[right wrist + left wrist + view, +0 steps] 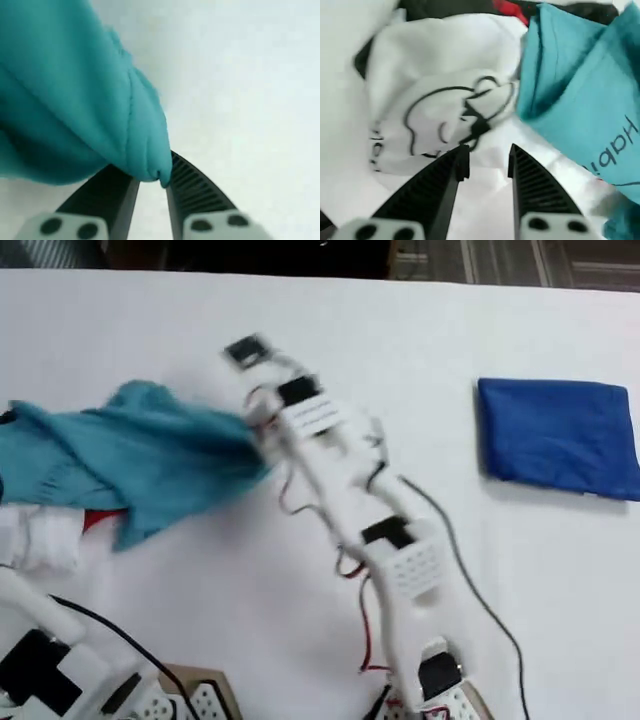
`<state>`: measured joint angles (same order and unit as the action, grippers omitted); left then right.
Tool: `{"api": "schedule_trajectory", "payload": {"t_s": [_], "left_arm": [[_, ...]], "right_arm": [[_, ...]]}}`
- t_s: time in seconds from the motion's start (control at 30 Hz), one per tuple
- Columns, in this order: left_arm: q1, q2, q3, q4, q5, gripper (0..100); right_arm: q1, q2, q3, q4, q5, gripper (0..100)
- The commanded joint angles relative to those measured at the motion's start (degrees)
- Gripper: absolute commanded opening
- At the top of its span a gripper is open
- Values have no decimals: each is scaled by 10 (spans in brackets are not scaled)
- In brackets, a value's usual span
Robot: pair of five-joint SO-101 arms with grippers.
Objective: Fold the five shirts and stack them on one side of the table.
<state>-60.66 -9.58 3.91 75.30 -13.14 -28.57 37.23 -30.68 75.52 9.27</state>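
- High: right gripper [258, 425] pinches the teal shirt [140, 455] near the table's [400, 330] middle — a folded blue shirt [558, 435] lies well apart.
- Left wrist: left gripper [487, 160] gapes over the white shirt [435, 100], with the teal shirt just beside.
- Right wrist: fingers clamp a fold of the teal shirt.

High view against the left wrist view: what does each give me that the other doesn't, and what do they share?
High view adds the folded blue shirt on the right of the table, and the right arm stretched across to the edge of the teal shirt. Left wrist view adds the left claw, open, just above the white shirt, and the black line drawing on that shirt. Both show the teal shirt lying against the white shirt, with a bit of red cloth beside them.
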Motion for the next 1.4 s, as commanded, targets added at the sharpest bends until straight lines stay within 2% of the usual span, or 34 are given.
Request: {"api": "schedule_trajectory", "payload": {"t_s": [0.0, 0.27, 0.47, 0.57, 0.7, 0.9, 1.0, 1.1, 1.17, 1.37], "left_arm": [[38, -14, -29, 7, 4, 151], [85, -14, -29, 6, 4, 151], [150, -13, -12, 2, 4, 152], [203, -8, 31, -7, 4, 153], [238, 25, 73, -33, 4, 153], [263, 83, 51, -75, 5, 153], [316, 106, 16, -89, 5, 154], [375, 140, -23, -109, 6, 168], [410, 174, -62, -104, 35, 204], [461, 308, -258, 5, 261, 225]], "right_arm": [[68, -89, -22, 23, -4, 21], [201, -174, -22, 104, 1, 21], [280, -179, -22, 115, 2, 30], [298, -183, -25, 125, 2, 133], [297, -196, -43, 172, 2, 294], [212, -237, -53, 233, 1, 248], [180, -239, -35, 243, 1, 226], [176, -240, -1, 251, 1, 223], [191, -241, 26, 254, 15, 223], [255, -282, 129, 249, 69, 222]]}}
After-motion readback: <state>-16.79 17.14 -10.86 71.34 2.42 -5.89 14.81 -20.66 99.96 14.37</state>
